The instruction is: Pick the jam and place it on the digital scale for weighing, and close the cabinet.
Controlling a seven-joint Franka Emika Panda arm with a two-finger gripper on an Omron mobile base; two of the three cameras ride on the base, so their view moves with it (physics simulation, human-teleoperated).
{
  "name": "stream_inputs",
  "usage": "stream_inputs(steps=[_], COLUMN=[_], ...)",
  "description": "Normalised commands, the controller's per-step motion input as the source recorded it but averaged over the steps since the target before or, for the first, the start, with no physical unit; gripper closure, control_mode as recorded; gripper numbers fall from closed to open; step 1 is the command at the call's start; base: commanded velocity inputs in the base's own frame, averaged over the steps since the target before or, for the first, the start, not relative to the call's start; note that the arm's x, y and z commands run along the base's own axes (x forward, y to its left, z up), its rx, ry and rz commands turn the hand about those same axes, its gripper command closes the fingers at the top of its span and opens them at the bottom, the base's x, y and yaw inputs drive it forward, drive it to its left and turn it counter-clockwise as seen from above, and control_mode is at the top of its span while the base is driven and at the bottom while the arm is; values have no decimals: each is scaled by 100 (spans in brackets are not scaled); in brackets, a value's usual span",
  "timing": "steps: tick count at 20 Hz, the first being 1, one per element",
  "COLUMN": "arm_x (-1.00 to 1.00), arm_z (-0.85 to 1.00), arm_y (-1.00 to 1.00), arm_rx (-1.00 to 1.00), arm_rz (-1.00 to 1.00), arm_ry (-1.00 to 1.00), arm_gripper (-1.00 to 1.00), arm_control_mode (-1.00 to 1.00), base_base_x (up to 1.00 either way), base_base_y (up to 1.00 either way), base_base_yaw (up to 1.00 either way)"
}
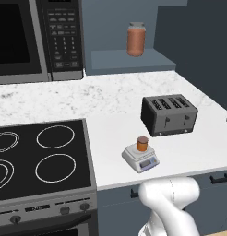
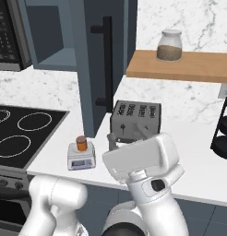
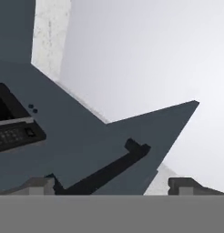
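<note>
The jam (image 1: 142,144) (image 2: 81,143), a tiny orange jar with a brownish lid, stands upright on the round plate of the digital scale (image 1: 141,158) (image 2: 81,156) near the counter's front edge. The slate-blue cabinet door (image 2: 94,69) (image 1: 194,41) stands swung open, its dark bar handle (image 2: 106,64) facing out. In the hand view my gripper (image 3: 116,186) is open, its fingertips (image 3: 41,184) far apart and empty, facing the door (image 3: 86,150) and its handle (image 3: 109,170). My white hand (image 2: 138,159) hovers in front of the toaster, right of the scale.
A dark toaster (image 1: 169,114) (image 2: 135,120) sits behind the scale. A taller orange-brown jar (image 1: 136,39) stands on the open cabinet's shelf. The microwave (image 1: 37,37) and stove (image 1: 41,156) lie left. A wooden shelf with a glass jar (image 2: 170,45) and a black rack (image 2: 224,129) are right.
</note>
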Motion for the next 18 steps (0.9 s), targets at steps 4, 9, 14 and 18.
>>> stream_inputs(steps=[4, 9, 14, 18], arm_x=[100, 100, 100, 83], arm_z=[0, 0, 0, 43], arm_y=[4, 0, -16, 28], arm_rx=[13, 14, 20, 15], arm_rz=[4, 4, 4, 13], arm_ry=[-3, 7, 13, 0], arm_gripper=[-100, -100, -100, -100], arm_control_mode=[-100, -100, -100, -100], base_base_x=[0, 0, 0, 0], base_base_y=[0, 0, 0, 0], base_base_yaw=[0, 0, 0, 0])
